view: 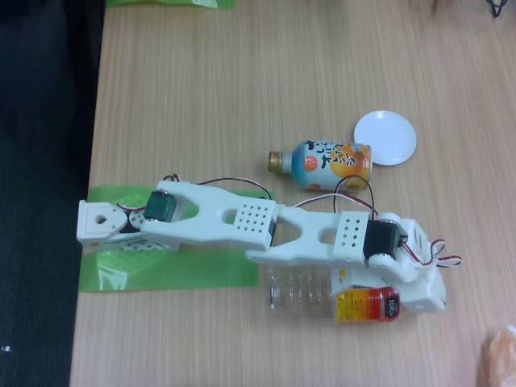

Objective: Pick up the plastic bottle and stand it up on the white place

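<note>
Right now the arm [266, 226] is reaching across the worktop [242, 81] from its base [101, 222] at the left of the fixed view, and its wrist end is hanging directly over the plastic bottle [322, 297]. That bottle is lying flat near the bottom of the view, its long axis running left to right: the clear ribbed body is pointing back toward the base, while the yellow, orange and red label band is sitting under the white housing of the pincer [411, 294]. The capped end is hiding beneath that housing, so I cannot tell whether the jaws are parted or clamping the bottle.

The white place [385, 138] is resting well apart from the bottle, up and slightly right of the label end in this view. Between them the orange-and-blue bottle-can [322, 163] is lying on its side, its gold cap pointing left and its base just beside the dish's rim. My judgement is that the carry will be turning on this: the direct line from bottle to dish is passing the can's right end, so a lifted, swinging bottle could clip it.

Open wood is spreading to the right of the dish and along the top. The worktop is running on below the bottle to the bottom of the view.
</note>
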Controlling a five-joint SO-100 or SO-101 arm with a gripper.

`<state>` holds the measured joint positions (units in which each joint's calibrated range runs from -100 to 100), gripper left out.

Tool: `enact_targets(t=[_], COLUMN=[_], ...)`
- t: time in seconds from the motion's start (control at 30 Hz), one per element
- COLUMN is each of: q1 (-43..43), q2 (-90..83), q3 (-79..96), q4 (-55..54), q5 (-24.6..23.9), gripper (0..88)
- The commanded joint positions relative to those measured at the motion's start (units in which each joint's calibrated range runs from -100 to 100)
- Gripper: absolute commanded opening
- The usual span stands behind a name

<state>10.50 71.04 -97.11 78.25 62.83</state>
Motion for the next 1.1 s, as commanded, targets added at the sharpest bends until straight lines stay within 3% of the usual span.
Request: enact_targets(t=[0.0,0.17,0.37,0.6,1.07], q1=[0.1,-0.27,-0.35,-1.24,-8.05], q2=[-8.17,-13.97,-21.69,-32.28,-50.51], q3=[-2.08,-2.08,-2.08,-2.17,-2.08], q4=[4.84,7.76,8.27,16.43,17.12], q5=[-0.14,-4.55,-6.33,-12.63,-20.87], gripper=[12.5,12.5,12.5,12.5,12.5])
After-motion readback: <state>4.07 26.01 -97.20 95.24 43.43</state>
